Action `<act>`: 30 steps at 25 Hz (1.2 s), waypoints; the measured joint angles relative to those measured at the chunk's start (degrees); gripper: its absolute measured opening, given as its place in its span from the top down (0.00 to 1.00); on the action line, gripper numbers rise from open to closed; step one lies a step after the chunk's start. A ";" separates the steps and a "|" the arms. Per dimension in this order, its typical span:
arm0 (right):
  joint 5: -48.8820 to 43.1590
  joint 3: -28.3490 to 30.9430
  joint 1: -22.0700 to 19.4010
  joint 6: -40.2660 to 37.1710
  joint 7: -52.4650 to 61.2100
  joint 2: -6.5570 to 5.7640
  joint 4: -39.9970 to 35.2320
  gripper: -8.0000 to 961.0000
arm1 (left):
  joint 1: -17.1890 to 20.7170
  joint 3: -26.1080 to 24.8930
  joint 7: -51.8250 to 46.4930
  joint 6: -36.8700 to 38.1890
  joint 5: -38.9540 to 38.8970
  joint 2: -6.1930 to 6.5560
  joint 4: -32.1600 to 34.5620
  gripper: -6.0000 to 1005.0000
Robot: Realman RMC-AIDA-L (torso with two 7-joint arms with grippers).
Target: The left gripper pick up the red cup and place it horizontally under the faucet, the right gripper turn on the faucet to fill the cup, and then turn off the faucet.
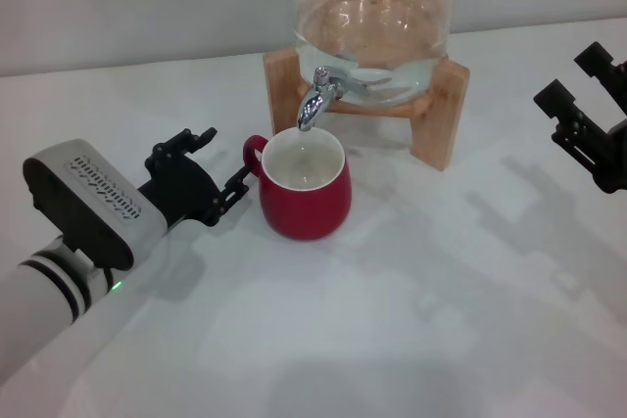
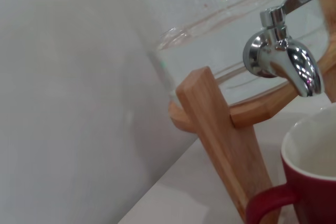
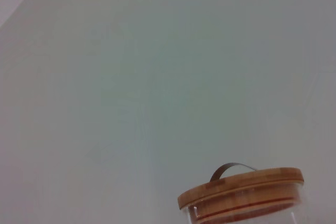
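The red cup (image 1: 306, 193) stands upright on the white table, its white inside open beneath the spout of the chrome faucet (image 1: 315, 97). My left gripper (image 1: 225, 156) sits just left of the cup's handle (image 1: 253, 152), open, with one fingertip close to the handle and nothing held. In the left wrist view the faucet (image 2: 283, 59) hangs above the cup's rim (image 2: 310, 156). My right gripper (image 1: 570, 75) hovers open at the far right, well away from the faucet. The cup looks empty of water.
The glass water dispenser (image 1: 372, 26) rests on a wooden stand (image 1: 441, 110) behind the cup. Its wooden lid (image 3: 241, 187) shows in the right wrist view. The white table (image 1: 392, 320) stretches forward and to the right; a wall stands behind.
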 joint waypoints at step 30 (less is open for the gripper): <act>0.09 0.22 -0.14 0.00 0.00 0.00 0.00 0.18 | 6.63 -13.27 9.33 4.22 -0.01 0.16 3.06 0.38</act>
